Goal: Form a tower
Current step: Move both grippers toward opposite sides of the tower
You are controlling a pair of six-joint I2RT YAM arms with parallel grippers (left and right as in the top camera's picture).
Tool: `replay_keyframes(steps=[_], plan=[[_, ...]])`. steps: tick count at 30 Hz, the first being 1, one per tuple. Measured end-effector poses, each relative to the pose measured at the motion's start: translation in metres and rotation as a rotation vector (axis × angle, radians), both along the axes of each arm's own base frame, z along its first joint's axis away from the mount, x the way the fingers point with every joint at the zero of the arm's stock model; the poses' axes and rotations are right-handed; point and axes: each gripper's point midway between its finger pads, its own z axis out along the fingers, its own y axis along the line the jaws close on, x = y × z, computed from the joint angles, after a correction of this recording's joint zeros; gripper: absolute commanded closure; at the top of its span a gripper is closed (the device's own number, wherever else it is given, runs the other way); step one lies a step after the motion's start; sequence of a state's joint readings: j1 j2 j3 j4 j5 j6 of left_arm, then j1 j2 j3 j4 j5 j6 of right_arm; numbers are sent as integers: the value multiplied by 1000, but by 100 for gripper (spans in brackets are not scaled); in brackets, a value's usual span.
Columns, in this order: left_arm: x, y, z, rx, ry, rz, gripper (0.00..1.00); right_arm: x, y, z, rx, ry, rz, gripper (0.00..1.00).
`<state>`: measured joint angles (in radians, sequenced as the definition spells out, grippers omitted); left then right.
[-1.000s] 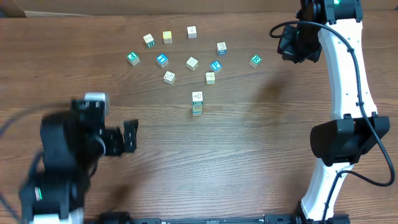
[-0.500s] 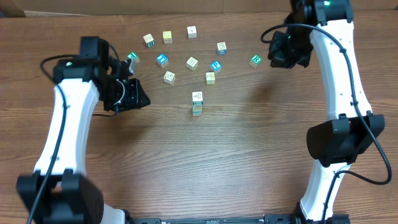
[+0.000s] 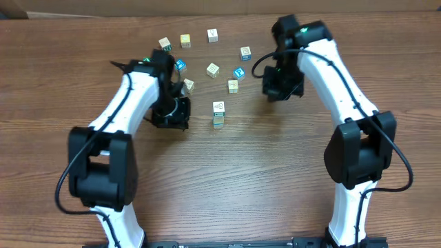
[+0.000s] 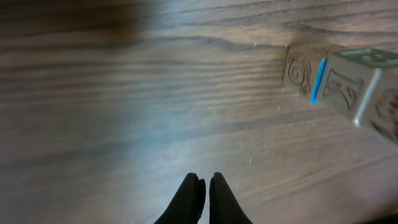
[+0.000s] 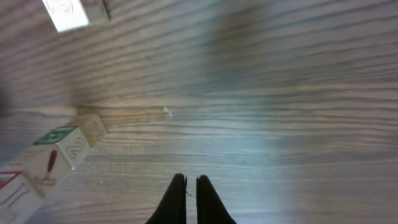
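Tower [image 3: 218,110] flanked: left tool [image 4: 203,179] near, right tool [image 5: 191,179] farther (both closed).

Loose cubes [image 3: 213,69]: nine visible, far side; more maybe hidden under arms [image 3: 131,103]. Tower [image 3: 218,114]: one. Arms: two.

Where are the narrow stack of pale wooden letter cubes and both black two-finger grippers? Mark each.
narrow stack of pale wooden letter cubes [image 3: 218,108], overhead view, on its top face.
black left gripper [image 4: 205,179], left wrist view, midway between its shut fingertips.
black right gripper [image 5: 191,180], right wrist view, midway between its shut fingertips.
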<state>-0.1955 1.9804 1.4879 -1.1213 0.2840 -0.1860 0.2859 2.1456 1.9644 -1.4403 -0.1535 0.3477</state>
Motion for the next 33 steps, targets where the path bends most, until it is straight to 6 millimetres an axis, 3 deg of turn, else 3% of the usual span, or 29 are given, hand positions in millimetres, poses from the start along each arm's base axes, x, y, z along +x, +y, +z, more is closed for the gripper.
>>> replay_keyframes(steps=[5,13,19,33], plan=[[6,-14,-15,46,-24,-29,96,-12,21,-25,-10,17,25,96],[19,-25,-18,99,-102,-28,96,-20,44,-55,-16,-1,45,96],[24,-29,-18,110,-121,4,96,-22,57,-60,-9,-18,58,96],[31,-35,-24,103,-154,52,96,-20,58,-60,-11,-26,28,96]])
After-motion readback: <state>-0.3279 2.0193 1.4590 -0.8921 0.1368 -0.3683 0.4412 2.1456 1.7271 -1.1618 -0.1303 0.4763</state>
